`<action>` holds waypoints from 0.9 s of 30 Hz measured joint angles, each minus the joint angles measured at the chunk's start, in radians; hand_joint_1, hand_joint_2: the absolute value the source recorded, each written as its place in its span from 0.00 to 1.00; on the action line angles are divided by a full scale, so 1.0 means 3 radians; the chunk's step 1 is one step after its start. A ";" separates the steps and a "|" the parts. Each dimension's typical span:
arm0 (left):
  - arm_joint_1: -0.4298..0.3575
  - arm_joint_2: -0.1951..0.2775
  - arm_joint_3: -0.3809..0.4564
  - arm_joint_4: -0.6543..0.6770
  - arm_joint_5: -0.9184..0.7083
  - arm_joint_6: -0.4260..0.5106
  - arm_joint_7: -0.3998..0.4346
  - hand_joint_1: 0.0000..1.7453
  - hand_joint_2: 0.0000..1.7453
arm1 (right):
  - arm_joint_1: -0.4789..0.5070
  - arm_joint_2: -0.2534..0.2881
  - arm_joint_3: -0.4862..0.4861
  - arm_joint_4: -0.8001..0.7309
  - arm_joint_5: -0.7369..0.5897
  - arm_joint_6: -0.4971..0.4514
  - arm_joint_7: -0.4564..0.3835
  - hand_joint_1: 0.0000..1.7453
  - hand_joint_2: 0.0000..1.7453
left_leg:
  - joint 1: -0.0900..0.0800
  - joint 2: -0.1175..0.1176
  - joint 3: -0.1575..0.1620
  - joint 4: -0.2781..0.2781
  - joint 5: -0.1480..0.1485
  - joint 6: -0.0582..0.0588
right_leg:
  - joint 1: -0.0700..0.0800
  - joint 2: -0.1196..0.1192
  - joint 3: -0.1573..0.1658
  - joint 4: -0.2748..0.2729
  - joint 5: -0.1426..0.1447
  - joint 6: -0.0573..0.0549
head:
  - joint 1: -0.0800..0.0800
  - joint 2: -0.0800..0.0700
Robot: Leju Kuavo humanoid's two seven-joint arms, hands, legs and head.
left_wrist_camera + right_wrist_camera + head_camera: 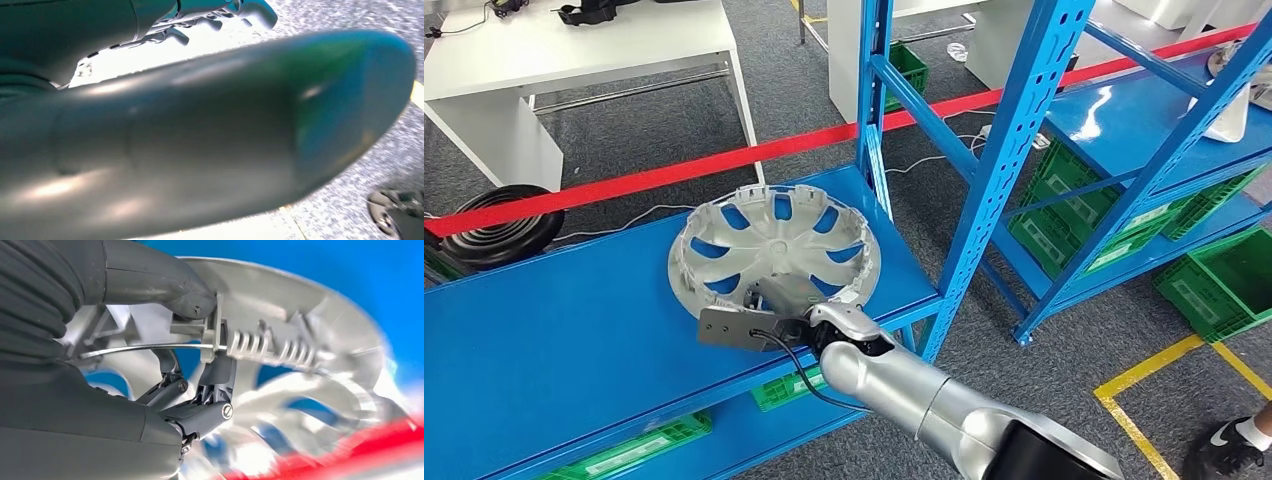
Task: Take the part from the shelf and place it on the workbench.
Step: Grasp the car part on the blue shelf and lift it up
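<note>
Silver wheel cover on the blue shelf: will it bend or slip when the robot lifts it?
The wheel cover is thin, slotted plastic, so probably light and slightly bendy. The right hand pinches only its rim, so it may tilt or sag.

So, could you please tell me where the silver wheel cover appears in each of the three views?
Head view: the wheel cover lies on the blue shelf, mid-frame, the right hand at its near rim.
Left wrist view: not in it.
Right wrist view: the wheel cover spans the frame, its rim pinched between thumb and fingers.
Shared landmark: the red tape.
</note>
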 joint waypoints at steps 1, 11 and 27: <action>-0.0001 0.0000 0.0004 0.0000 -0.0009 -0.0004 -0.0011 0.00 0.00 | -0.0004 -0.0039 -0.0033 -0.0191 0.0000 0.0035 0.0020 1.00 1.00 | 0.0000 0.0000 0.0000 0.0000 0.0000 0.0000 | 0.0000 0.0000 -0.0001 0.0000 0.0000 0.0000 | 0.0000 0.0000; -0.0006 0.0000 0.0028 0.0000 -0.0056 -0.0003 -0.0013 0.00 0.00 | -0.0019 -0.0235 -0.0099 -0.1215 -0.0041 0.0145 0.0146 1.00 1.00 | 0.0000 0.0000 -0.0005 -0.0002 -0.0003 -0.0003 | 0.0001 0.0003 -0.0009 0.0003 -0.0005 -0.0004 | -0.0001 0.0000; -0.0006 0.0000 0.0072 0.0000 -0.0057 0.0002 -0.0015 0.00 0.00 | 0.0052 -0.0437 -0.0093 -0.1879 -0.0074 0.0092 0.0022 1.00 1.00 | 0.0000 -0.0001 -0.0008 -0.0003 -0.0003 -0.0003 | 0.0001 0.0000 -0.0010 0.0003 -0.0007 -0.0006 | -0.0001 0.0000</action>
